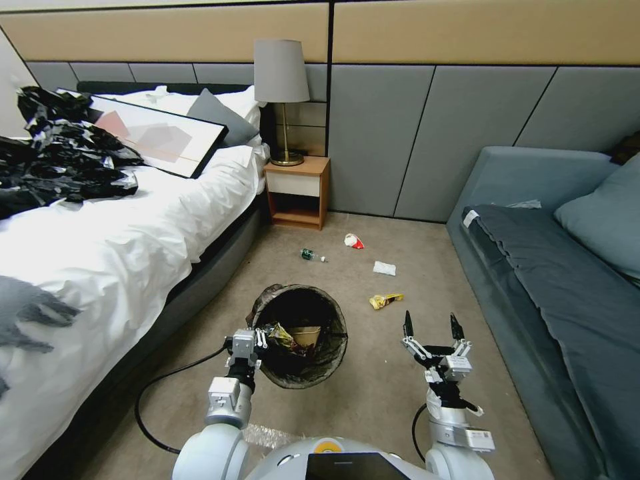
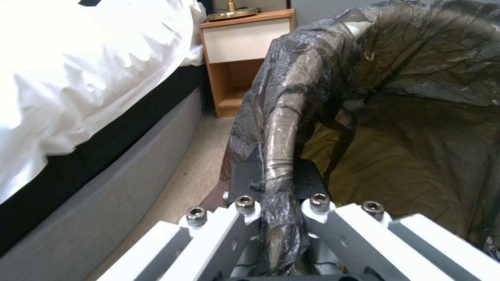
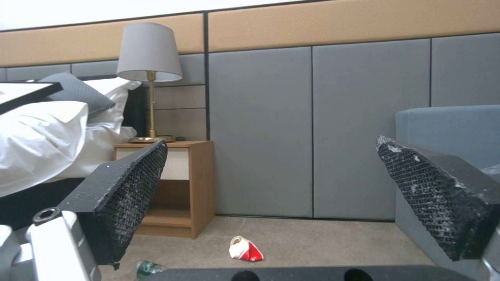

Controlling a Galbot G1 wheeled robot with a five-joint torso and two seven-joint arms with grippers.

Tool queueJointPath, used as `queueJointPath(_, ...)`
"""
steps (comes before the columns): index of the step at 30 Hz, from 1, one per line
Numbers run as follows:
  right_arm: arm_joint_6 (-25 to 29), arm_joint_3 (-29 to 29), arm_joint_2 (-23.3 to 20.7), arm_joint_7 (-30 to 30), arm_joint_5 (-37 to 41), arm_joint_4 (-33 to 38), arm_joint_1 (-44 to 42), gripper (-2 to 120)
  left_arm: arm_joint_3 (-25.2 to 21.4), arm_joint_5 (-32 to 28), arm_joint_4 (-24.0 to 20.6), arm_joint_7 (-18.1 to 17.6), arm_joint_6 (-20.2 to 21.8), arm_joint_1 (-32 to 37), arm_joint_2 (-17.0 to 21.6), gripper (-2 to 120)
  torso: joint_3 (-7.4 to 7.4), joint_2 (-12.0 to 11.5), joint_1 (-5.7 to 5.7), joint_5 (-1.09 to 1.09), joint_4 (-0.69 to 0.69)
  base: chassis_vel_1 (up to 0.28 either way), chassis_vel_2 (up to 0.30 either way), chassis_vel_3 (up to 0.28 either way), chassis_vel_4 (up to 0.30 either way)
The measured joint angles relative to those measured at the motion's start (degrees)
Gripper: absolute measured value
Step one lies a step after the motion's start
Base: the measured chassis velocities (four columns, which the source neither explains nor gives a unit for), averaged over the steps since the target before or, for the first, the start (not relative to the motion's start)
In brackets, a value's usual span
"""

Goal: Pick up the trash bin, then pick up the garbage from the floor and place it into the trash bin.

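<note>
Gripping the small round white trash bin [image 1: 337, 313] with the crinkled black bag by its near rim [image 2: 284, 117], left hand [image 1: 257, 340] clamped shut on that bag-covered edge [image 2: 281, 183]. Sitting between the white bed [image 1: 133, 220] and the right arm, low by the beige carpet floor [image 1: 373, 393]; cannot tell if lifted clear of it. Already inside: a yellow snack packet [image 1: 283, 337] and a brown paper piece [image 1: 305, 333].

Holding the right hand [image 1: 431, 323] low and just right of the bin, black ribbed fingers [image 3: 130, 195] spread wide apart with nothing between them.

Lying on the floor ahead: a crumpled yellow packet [image 1: 385, 301] nearest, then a white paper scrap [image 1: 384, 268], a clear green-labelled bottle [image 1: 311, 255] and a red-and-white wrapper [image 1: 354, 241] near the wooden bedside table [image 1: 297, 193].

Likely next: going for the yellow packet, being closest. To do it well:
- Hold the bin level so nothing tips out.
- Bring the open right hand straight down over the packet, one finger on each side.
- Press close to the carpet before squeezing, as thin packets slip away easily.
- Lift gently, move over the bin's middle, then let go.
- Mind the blue-grey sofa [image 1: 533, 267] close on the right.
</note>
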Motion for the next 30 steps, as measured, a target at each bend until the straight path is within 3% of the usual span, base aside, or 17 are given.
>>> queueJointPath(30, -1.09, -0.16, -0.24, -0.40, 0.22, 0.37, 0.34, 100, 0.14, 0.07, -0.13, 0.03, -0.14, 0.09, 0.31, 1, 0.00, 0.00, 0.00, -0.01, 0.00, -0.159, 0.160, 0.161, -0.154)
